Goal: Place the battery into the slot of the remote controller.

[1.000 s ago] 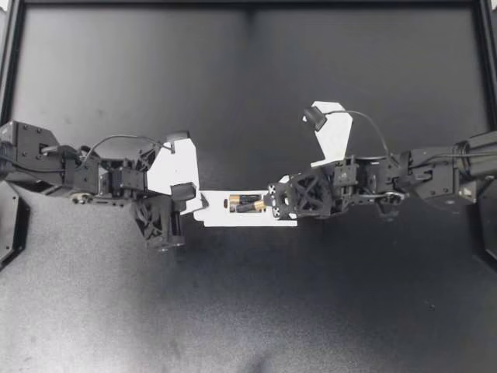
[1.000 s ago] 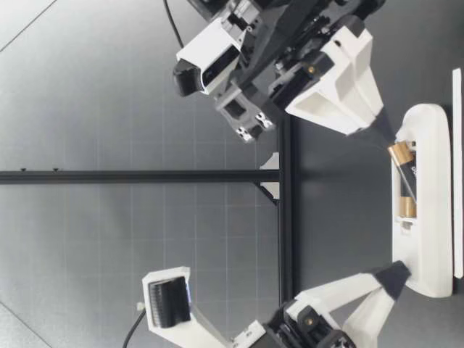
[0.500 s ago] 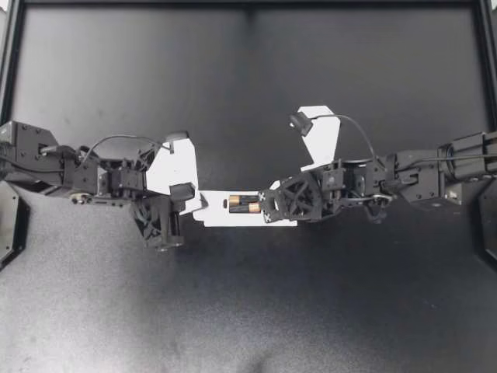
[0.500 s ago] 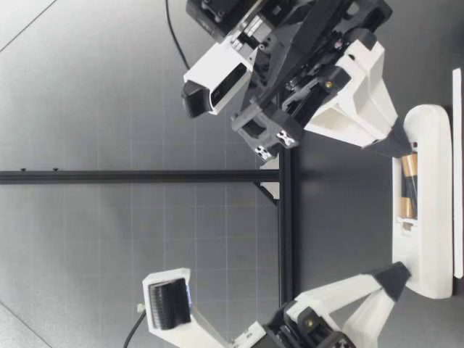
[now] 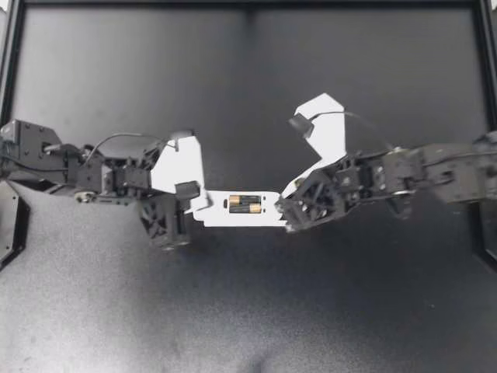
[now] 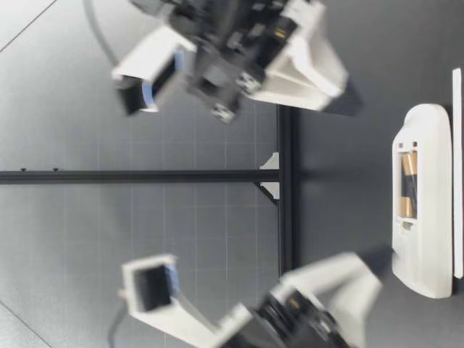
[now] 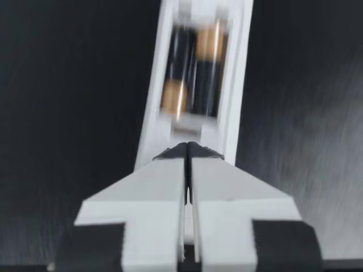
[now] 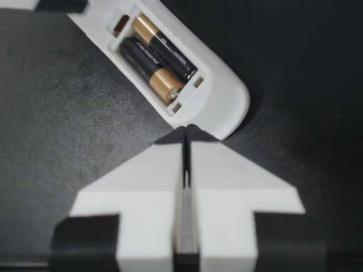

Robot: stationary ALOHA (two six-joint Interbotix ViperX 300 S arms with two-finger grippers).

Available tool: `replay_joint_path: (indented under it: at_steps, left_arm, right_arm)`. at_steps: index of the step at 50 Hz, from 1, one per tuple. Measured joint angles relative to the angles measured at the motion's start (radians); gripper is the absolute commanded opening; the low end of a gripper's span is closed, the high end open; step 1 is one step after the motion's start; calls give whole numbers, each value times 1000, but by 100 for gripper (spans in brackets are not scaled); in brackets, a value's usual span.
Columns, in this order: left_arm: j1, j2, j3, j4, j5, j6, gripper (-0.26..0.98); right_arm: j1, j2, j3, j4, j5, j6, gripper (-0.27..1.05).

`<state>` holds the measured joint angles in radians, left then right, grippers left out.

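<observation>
Battery: lying flat in the slot, beside a second cell.
Remote controller: slot side up, mid-table.
Left gripper: at the remote's 9 o'clock end, fingers pressed together, holding nothing.
Right gripper: at its 3 o'clock end, fingers together, holding nothing.

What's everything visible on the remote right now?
The remote is a white plastic bar lying flat on the black table, back up. Its open slot holds two batteries side by side, black with copper ends, seated level. The left claw and right claw, both shut, flank its ends. The right hangs clear above it; whether the left touches it is unclear.
</observation>
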<state>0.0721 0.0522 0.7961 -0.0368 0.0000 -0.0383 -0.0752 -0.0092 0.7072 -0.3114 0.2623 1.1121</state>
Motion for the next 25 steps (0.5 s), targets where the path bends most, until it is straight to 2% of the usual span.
replay_joint_path:
  at_steps: [8, 25]
  left_arm:
    - [-11, 34, -66, 0, -15, 6, -17]
    - [-17, 144, -160, 0, 17, 12, -17]
  right_arm:
    - [0, -41, 12, -69, 23, 2, -13]
    - [-2, -44, 40, -97, 25, 2, -13]
